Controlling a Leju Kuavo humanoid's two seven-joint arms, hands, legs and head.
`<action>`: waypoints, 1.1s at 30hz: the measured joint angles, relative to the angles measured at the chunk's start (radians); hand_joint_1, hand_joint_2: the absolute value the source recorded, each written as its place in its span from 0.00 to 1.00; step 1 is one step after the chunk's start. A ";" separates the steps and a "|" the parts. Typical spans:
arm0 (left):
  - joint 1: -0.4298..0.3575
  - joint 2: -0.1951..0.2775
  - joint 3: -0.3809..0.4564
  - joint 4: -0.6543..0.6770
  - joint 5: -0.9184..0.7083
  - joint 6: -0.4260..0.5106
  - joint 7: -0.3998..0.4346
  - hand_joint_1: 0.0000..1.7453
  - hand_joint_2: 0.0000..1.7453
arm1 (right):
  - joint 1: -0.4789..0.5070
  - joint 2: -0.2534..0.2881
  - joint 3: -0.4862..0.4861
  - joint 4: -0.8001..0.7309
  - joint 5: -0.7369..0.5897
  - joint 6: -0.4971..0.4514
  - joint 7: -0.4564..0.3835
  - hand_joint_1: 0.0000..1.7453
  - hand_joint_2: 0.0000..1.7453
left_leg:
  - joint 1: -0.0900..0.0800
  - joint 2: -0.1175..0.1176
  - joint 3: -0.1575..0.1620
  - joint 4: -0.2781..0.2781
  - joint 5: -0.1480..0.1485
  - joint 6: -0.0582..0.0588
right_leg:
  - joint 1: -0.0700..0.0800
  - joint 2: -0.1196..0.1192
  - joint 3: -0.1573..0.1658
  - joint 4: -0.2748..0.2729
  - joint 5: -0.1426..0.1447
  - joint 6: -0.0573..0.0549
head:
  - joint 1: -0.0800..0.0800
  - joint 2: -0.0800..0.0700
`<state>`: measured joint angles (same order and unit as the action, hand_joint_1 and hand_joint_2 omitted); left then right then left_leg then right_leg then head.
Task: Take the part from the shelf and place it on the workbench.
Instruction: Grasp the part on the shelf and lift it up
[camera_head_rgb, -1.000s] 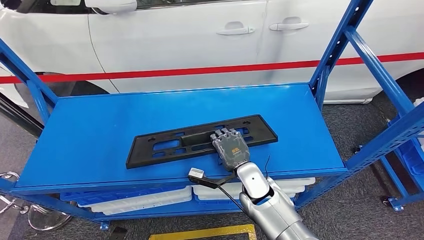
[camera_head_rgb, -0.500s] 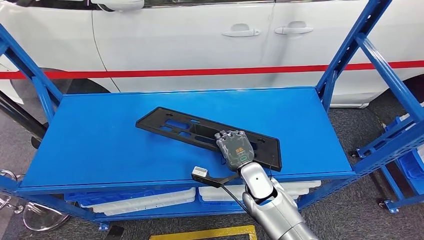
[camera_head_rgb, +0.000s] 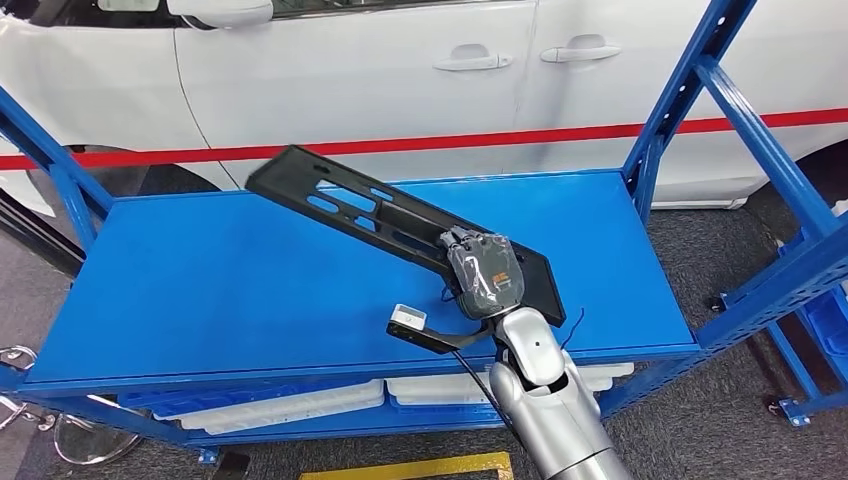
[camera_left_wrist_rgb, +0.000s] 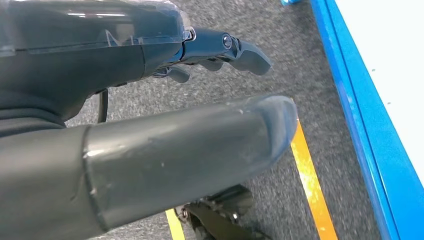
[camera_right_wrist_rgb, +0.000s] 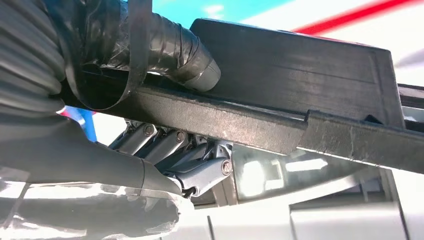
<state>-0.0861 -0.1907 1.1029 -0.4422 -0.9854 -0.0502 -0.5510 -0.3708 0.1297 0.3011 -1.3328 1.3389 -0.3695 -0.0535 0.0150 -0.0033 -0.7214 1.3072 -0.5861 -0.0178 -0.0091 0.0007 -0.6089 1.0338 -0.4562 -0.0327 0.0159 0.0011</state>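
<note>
One black part (camera_head_rgb: 400, 225), tilted, held by right hand (camera_head_rgb: 485, 272), above one blue shelf (camera_head_rgb: 200, 290)

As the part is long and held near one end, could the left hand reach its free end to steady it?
Probably not as things stand. The left hand hangs low over the floor beside the shelf, while the black part, gripped by the right hand, tilts up above the shelf top toward the white car.

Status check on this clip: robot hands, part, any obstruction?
Right robot hand grips black part, far end raised off blue shelf. Left robot hand empty, over floor. Shelf upright close by.
</note>
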 joint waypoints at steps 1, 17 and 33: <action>0.002 0.000 0.002 -0.002 0.008 0.007 0.000 0.00 0.00 | 0.004 0.010 -0.003 -0.043 -0.047 0.001 -0.024 1.00 1.00 | 0.000 0.000 0.008 -0.021 0.024 0.001 | 0.000 0.001 0.001 0.002 -0.002 0.000 | 0.000 0.000; 0.033 -0.012 0.041 -0.022 0.014 -0.059 -0.058 0.00 1.00 | 0.081 0.033 0.102 -0.438 -0.438 0.121 -0.197 1.00 1.00 | 0.000 -0.001 0.143 -0.292 0.130 0.053 | 0.000 0.002 -0.100 0.230 -0.092 0.041 | 0.000 0.000; 0.017 -0.012 0.019 -0.001 -0.073 -0.042 -0.071 0.00 1.00 | 0.105 0.012 0.241 -0.527 -0.545 0.202 -0.208 1.00 1.00 | 0.001 -0.001 0.065 -0.107 0.061 0.003 | 0.003 0.003 0.006 0.002 -0.003 0.001 | 0.000 0.000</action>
<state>-0.0693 -0.2031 1.1222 -0.4437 -1.0583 -0.0925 -0.6222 -0.2660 0.1417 0.5422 -1.8597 0.7937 -0.1674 -0.2618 0.0156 -0.0043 -0.6561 1.1999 -0.5251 -0.0145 -0.0065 0.0033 -0.6029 1.0357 -0.4592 -0.0318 0.0157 0.0012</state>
